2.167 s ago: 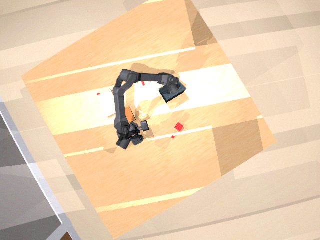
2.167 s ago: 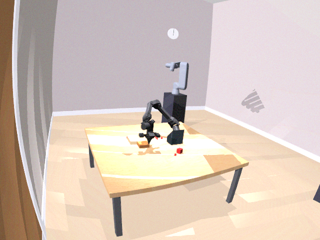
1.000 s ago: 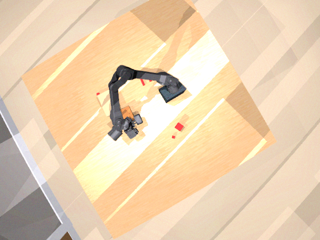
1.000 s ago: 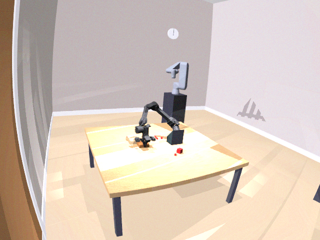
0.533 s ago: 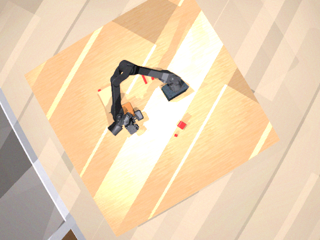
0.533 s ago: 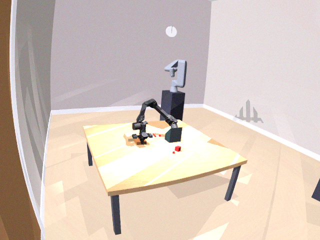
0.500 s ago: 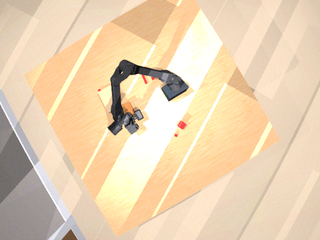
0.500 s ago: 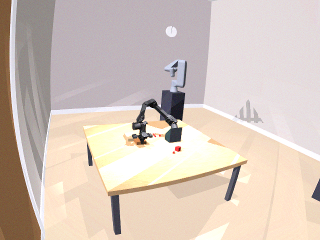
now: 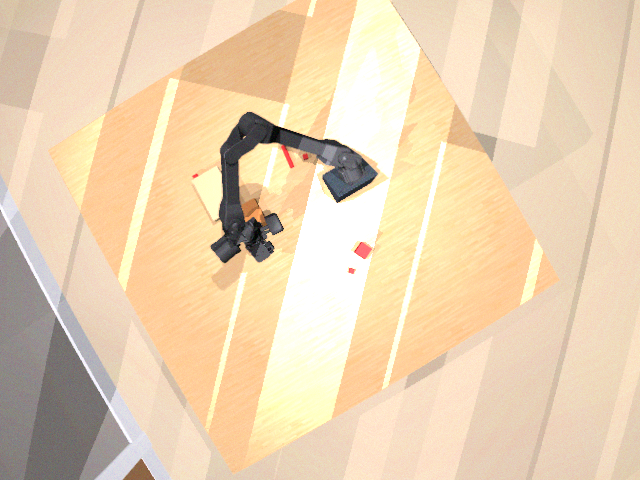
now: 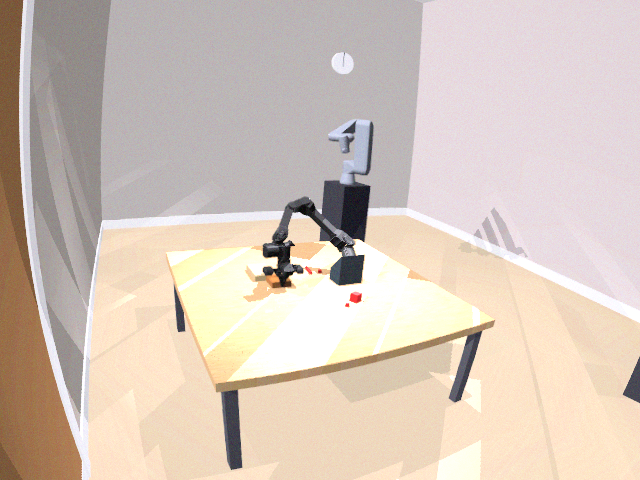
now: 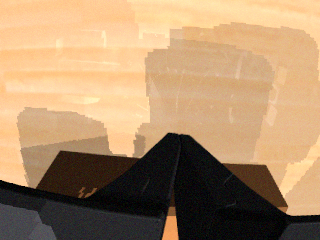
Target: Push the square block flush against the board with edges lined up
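The square block [image 9: 252, 208] [image 10: 271, 281] [image 11: 256, 175] is orange, dark brown in the wrist view, and lies flat on the table. The pale cream board [image 9: 205, 189] [image 10: 253, 271] lies left of it in the top and exterior views. The arm covers the stretch between them in the top view, so I cannot tell whether they touch or whether edges are even. My gripper [image 10: 282, 283] [image 11: 176, 144] is shut and empty, fingertips pointing down at the block's near side in the exterior view. Contact with the block is not clear. The hand hides the fingertips in the top view.
A red cube [image 9: 362, 250] [image 10: 355, 297] and a smaller one [image 9: 351, 270] [image 10: 346, 304] lie in front of the arm's base. A red stick [image 9: 287, 156] [image 10: 308, 270] and a small red piece [image 9: 305, 156] [image 10: 319, 270] lie behind. A tiny red piece [image 9: 194, 176] is by the board's corner.
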`<state>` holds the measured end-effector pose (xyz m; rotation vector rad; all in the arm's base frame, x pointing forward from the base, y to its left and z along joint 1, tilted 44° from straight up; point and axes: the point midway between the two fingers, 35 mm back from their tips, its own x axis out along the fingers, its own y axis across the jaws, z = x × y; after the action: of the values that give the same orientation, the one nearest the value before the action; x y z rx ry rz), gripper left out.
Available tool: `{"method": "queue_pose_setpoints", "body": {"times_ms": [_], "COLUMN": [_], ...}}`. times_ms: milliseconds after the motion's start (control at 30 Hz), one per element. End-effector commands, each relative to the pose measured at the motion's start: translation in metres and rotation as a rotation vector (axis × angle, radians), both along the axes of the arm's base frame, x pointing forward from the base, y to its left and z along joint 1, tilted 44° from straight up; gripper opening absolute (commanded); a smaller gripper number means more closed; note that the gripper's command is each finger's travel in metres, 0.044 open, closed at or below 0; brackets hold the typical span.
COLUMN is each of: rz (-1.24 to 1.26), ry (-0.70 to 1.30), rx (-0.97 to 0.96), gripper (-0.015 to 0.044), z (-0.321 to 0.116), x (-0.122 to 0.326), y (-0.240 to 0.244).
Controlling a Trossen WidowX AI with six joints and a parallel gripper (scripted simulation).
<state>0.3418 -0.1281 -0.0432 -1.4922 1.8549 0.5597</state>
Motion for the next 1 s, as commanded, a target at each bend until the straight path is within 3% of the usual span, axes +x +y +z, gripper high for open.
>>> {"method": "queue_pose_setpoints", "body": {"times_ms": [0, 967], "rz": [-0.010, -0.011], "ry": [0.006, 0.007], "rx": [-0.010, -0.016], "gripper": [0.0000, 0.0000], "z": [0.004, 0.027], "x": [-0.005, -0.016], "y": [-0.010, -0.032]}}
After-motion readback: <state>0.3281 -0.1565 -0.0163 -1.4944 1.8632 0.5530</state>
